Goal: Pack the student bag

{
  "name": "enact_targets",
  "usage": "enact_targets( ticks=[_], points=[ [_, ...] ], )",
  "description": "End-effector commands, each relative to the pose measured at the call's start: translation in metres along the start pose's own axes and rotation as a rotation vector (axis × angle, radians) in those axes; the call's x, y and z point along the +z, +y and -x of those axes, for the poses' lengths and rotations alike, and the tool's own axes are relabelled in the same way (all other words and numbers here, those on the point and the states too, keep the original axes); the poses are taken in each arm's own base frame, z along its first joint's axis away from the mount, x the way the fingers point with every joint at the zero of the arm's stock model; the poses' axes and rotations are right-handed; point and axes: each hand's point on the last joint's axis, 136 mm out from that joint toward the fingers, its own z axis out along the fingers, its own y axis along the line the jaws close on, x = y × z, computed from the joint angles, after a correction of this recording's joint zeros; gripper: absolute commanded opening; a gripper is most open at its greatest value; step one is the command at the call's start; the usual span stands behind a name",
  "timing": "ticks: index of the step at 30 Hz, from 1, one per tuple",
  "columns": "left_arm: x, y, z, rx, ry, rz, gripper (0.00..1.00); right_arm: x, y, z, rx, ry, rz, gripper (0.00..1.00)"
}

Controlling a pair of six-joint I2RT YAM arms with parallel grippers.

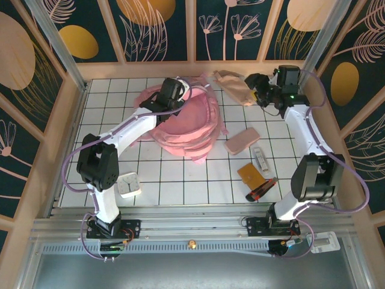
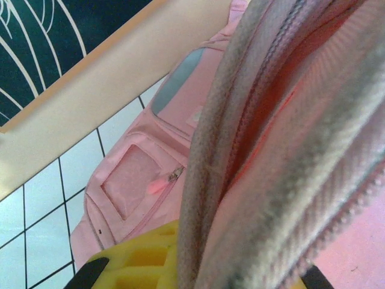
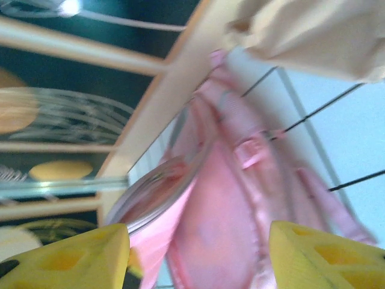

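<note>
Grey-pink zip rim (image 2: 258,138) of the large pink fabric backpack (image 1: 186,129) is right up against the left wrist lens, running diagonally through the left claw (image 2: 201,277). A yellow pad (image 2: 144,259) sits on one side of it, and the claw is pinched narrow on that rim. From above, the left claw (image 1: 174,90) is at the backpack's far-left edge.

The backpack is slumped on the white tiled bench (image 1: 180,180), centre-far, just near of the back wall. Its mouth gapes upward, showing a pink lining. The rim is ringed with layered pink folds, and pink straps trail off the near and right sides. The left wrist view shows its outer face: a clear window pocket with a zip pull (image 2: 174,174) and a grey-blue translucent panel (image 2: 180,78) beyond it. The right wrist view is blurred; it shows the backpack (image 3: 222,223) with straps and a glossy curved edge.

The right claw (image 1: 255,81) is far right over the beige soft cloth pouch (image 1: 237,87). Its yellow pads (image 3: 328,259) are spread wide with nothing between them.

Right of the backpack lies a flat dusty-pink pencil pouch (image 1: 242,140). Nearer on the right are a small white item (image 1: 260,159), an orange-brown card (image 1: 251,174) and a red-black stick (image 1: 260,191). A white square clock (image 1: 128,183) is near left.
</note>
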Motion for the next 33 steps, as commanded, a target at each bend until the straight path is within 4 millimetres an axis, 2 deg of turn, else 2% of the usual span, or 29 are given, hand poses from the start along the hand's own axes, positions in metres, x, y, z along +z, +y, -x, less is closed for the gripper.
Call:
enact_targets(
  ticks=[1, 7, 11, 14, 17, 22, 29, 33],
  points=[
    [-0.004, 0.017, -0.001, -0.082, 0.026, 0.048, 0.00, 0.036, -0.060, 0.010, 0.014, 0.000, -0.164, 0.63],
    [-0.011, 0.009, 0.006, -0.249, 0.005, -0.015, 0.00, 0.091, -0.120, 0.056, -0.030, -0.003, -0.361, 0.67],
    [-0.010, 0.008, 0.006, -0.331, 0.038, -0.026, 0.00, 0.121, -0.143, 0.079, -0.051, -0.003, -0.437, 0.70],
    [-0.009, 0.000, 0.005, -0.346, 0.060, -0.073, 0.00, 0.140, -0.160, 0.088, -0.056, 0.005, -0.491, 0.72],
    [-0.010, -0.002, 0.003, -0.355, 0.064, -0.083, 0.00, 0.155, -0.174, 0.091, -0.048, 0.009, -0.519, 0.73],
    [-0.014, -0.006, 0.001, -0.343, 0.060, -0.110, 0.00, 0.177, -0.181, 0.090, -0.056, 0.014, -0.520, 0.77],
    [-0.020, -0.007, -0.002, -0.347, 0.060, -0.134, 0.00, 0.203, -0.187, 0.071, -0.181, 0.047, -0.568, 0.77],
    [-0.025, -0.005, -0.005, -0.346, 0.057, -0.136, 0.00, 0.207, -0.208, 0.055, -0.211, 0.098, -0.642, 0.71]
  ],
)
